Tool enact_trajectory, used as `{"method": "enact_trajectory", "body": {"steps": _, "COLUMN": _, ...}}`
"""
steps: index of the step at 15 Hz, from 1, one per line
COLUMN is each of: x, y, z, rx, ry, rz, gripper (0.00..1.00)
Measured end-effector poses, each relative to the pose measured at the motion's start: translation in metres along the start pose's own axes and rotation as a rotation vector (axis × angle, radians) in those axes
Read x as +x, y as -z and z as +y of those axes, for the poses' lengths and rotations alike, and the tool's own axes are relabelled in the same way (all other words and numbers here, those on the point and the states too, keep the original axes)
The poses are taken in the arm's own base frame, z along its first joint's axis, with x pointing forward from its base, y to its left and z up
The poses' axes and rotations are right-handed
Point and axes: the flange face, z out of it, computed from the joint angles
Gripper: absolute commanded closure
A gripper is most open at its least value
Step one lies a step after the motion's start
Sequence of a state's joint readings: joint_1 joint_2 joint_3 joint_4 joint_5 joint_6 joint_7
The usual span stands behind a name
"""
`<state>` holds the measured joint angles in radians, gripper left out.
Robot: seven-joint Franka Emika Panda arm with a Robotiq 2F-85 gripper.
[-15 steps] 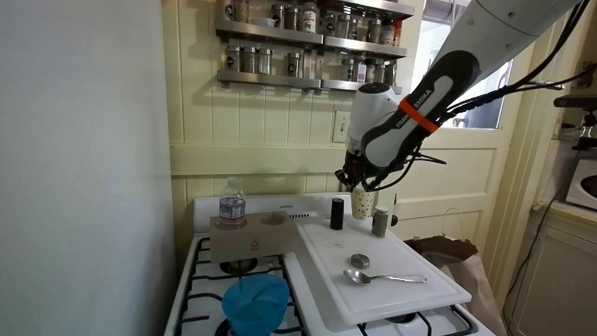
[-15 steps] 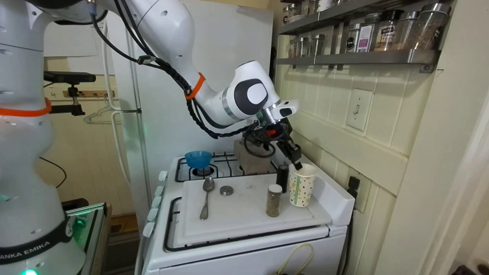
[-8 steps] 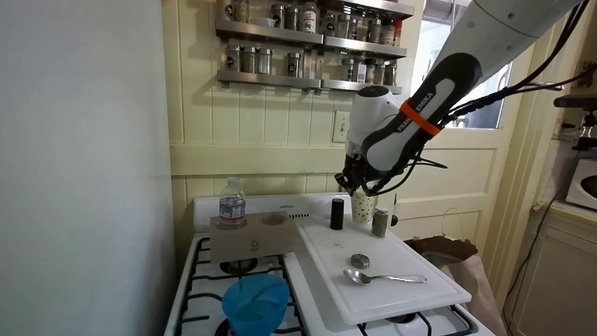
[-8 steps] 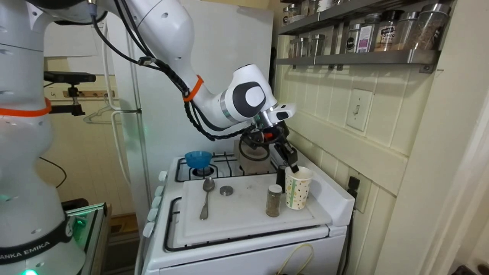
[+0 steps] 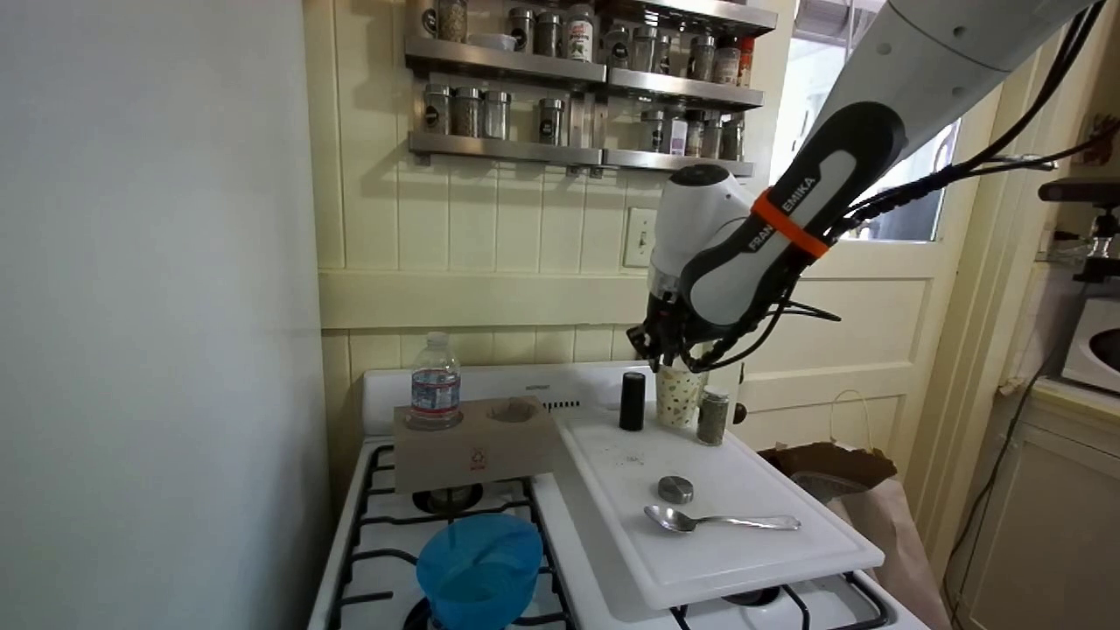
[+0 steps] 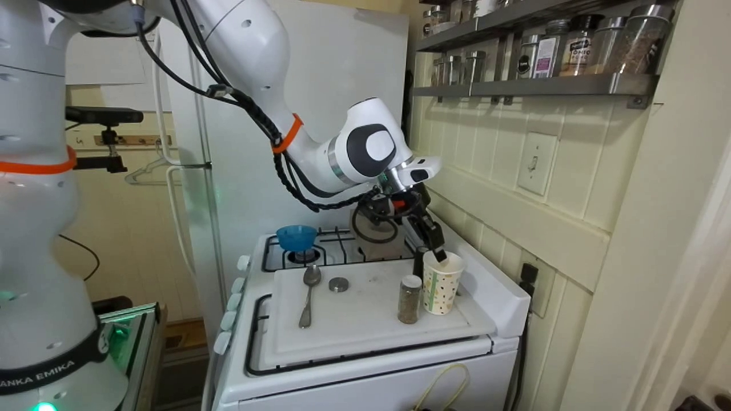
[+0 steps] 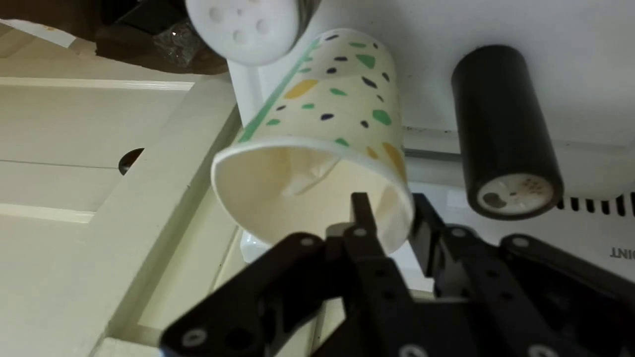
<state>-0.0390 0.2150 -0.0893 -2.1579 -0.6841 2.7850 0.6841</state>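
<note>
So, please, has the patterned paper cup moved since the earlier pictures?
Yes. In an exterior view, the patterned cup has come lower and nearer to the white-capped jar, which stands where it stood.

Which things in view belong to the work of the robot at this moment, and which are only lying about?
Seem to belong:
patterned paper cup
gripper, jaws apart, astride the cup's rim

Seem only lying about:
jar with white lid
black shaker
spoon
round metal piece
blue bowl
bottle
cardboard box
</note>
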Motion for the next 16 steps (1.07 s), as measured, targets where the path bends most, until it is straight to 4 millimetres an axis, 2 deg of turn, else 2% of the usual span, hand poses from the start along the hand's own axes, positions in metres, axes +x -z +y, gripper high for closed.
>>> {"method": "enact_trajectory", "body": {"steps": 4, "x": 0.002, "y": 0.003, "z": 0.002, "rx": -0.007, "ry": 0.000, "rz": 0.010, "gripper": 0.14}}
{"method": "enact_trajectory", "body": {"steps": 5, "x": 0.004, "y": 0.007, "z": 0.004, "rx": -0.009, "ry": -0.001, "rz": 0.016, "gripper": 0.05}}
{"method": "enact_trajectory", "body": {"steps": 6, "x": 0.008, "y": 0.014, "z": 0.005, "rx": -0.010, "ry": -0.001, "rz": 0.026, "gripper": 0.01}}
{"method": "enact_trajectory", "body": {"steps": 9, "x": 0.021, "y": 0.046, "z": 0.004, "rx": 0.001, "ry": 0.018, "rz": 0.081, "gripper": 0.00}}
{"method": "enact_trajectory", "body": {"steps": 11, "x": 0.029, "y": 0.069, "z": -0.003, "rx": 0.037, "ry": 0.051, "rz": 0.108, "gripper": 0.00}}
{"method": "enact_trajectory", "body": {"steps": 13, "x": 0.029, "y": 0.085, "z": -0.018, "rx": 0.116, "ry": 0.098, "rz": 0.110, "gripper": 0.00}}
{"method": "enact_trajectory", "body": {"steps": 16, "x": 0.016, "y": 0.090, "z": -0.052, "rx": 0.241, "ry": 0.172, "rz": 0.084, "gripper": 0.00}}
